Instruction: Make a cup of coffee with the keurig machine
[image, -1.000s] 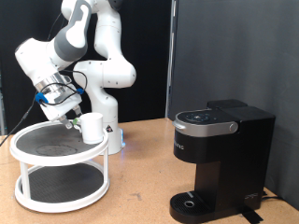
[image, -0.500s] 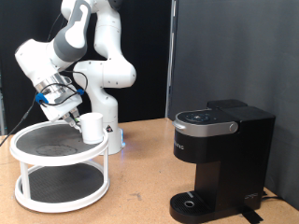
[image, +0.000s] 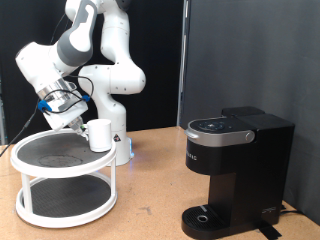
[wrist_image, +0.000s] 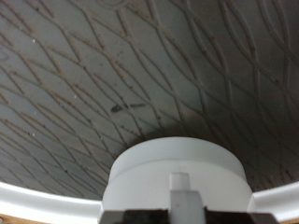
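The cup (image: 99, 135), a small white mug, is at the edge of the stand's top shelf nearest the exterior view's right, just above its dark mesh. My gripper (image: 80, 122) is against the cup's side towards the exterior view's left and is shut on it. In the wrist view the cup (wrist_image: 176, 168) fills the lower middle, its handle between the dark finger ends of the gripper (wrist_image: 177, 215), with the mesh behind. The keurig machine (image: 235, 165) stands at the exterior view's right, black, lid down, nothing on its drip tray (image: 205, 218).
A white two-tier round stand (image: 60, 168) with dark mesh shelves sits on the wooden table at the exterior view's left. The robot's white base (image: 118, 140) stands behind it. A dark curtain closes the back right.
My gripper has shut. The machine has not moved.
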